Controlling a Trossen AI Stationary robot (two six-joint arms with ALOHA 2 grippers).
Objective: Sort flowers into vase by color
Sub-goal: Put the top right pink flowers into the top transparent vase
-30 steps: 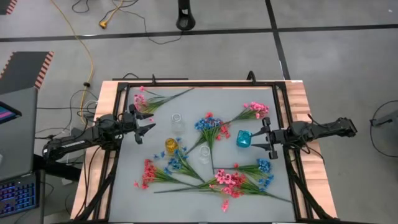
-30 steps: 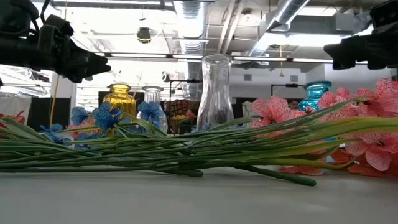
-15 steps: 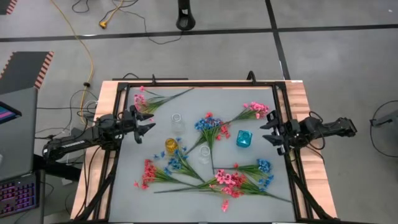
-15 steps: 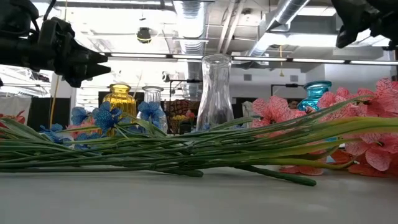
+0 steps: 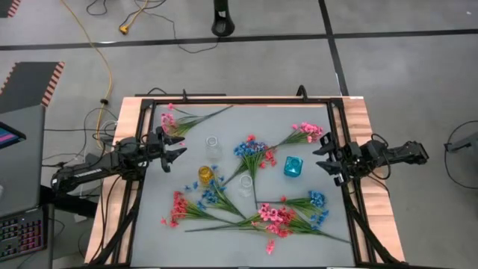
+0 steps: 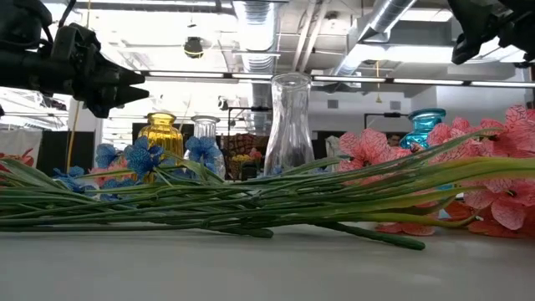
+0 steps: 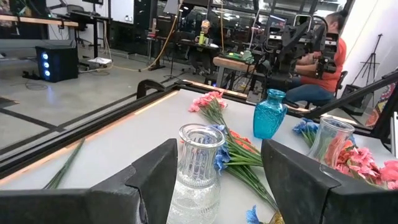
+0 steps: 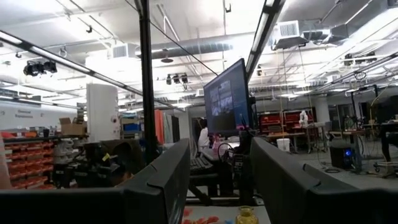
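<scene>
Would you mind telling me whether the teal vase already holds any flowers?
Empty. The teal vase stands upright with nothing in it; the flowers lie on the table.

Lab: ceiling ducts [image 6: 251, 21], monitor [image 8: 227, 99], workbenches

On the table stand four vases: one small clear vase [image 5: 213, 146], one yellow vase [image 5: 206, 175], one taller clear vase [image 5: 245, 185] and one blue vase [image 5: 292, 167]. Two dark arms reach in, one per side. The flower sprays [image 5: 254, 153] overlap, so their count stays unclear.
</scene>
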